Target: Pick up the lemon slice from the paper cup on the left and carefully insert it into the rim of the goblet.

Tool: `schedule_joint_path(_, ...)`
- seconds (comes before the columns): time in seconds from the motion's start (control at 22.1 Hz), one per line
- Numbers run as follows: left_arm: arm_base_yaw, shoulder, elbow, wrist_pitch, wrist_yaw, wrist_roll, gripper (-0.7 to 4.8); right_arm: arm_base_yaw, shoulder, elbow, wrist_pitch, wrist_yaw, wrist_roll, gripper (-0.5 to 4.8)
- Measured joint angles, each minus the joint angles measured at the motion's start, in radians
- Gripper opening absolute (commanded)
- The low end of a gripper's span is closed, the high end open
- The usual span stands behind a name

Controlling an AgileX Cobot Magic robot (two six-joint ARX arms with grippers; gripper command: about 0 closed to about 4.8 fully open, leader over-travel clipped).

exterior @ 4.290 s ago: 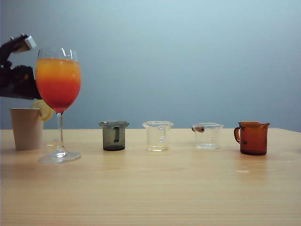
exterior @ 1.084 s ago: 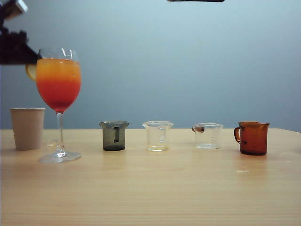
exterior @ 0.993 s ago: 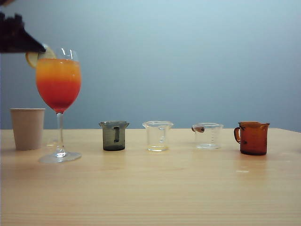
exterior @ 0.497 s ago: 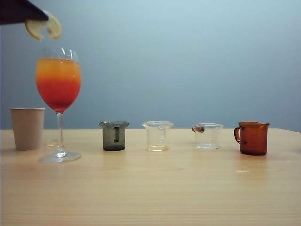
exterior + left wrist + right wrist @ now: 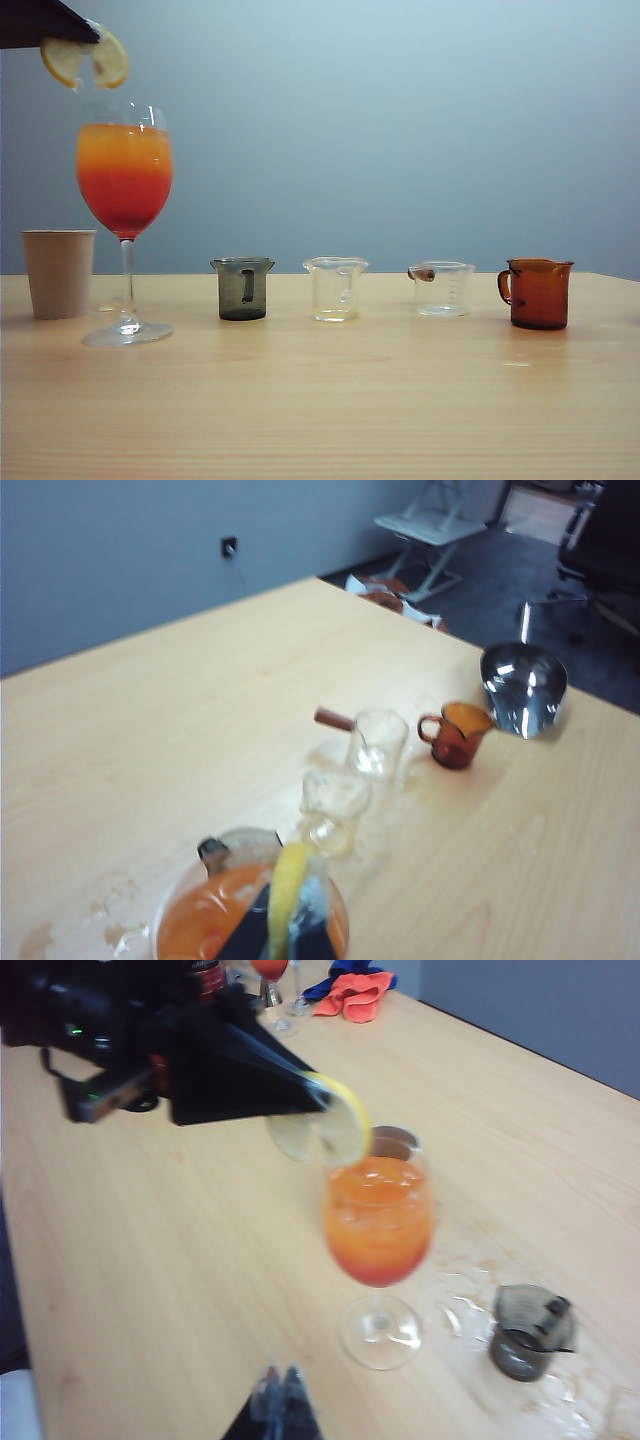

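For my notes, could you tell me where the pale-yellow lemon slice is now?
Exterior view, top left: lemon slice held in the shut left gripper, just above the tall clear goblet's rim.

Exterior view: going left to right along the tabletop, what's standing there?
paper cup → goblet → dark grey jug → clear jug → clear jug with a brown handle → amber jug. Above the goblet's rim, the left end effector holds the lemon slice.

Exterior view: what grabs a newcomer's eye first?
The goblet at far left, its drink graded orange over red. Just above its rim hangs the lemon slice, pinched by the left gripper. The right gripper hovers shut farther off, and the paper cup stands left of the goblet.
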Motion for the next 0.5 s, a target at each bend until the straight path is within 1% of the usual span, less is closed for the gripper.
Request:
schedule_joint_path(0.14, 0.003, 0.0, 0.0, -0.054, -0.033, 0.048, -0.06, 0.012, 0.002, 0.003, 0.002, 0.01, 0.0, -0.06)
schedule_joint_path(0.5, 0.002, 0.001, 0.0, -0.059, -0.036, 0.091, -0.06, 0.01, 0.012, 0.005, 0.01, 0.019, 0.0, -0.06)
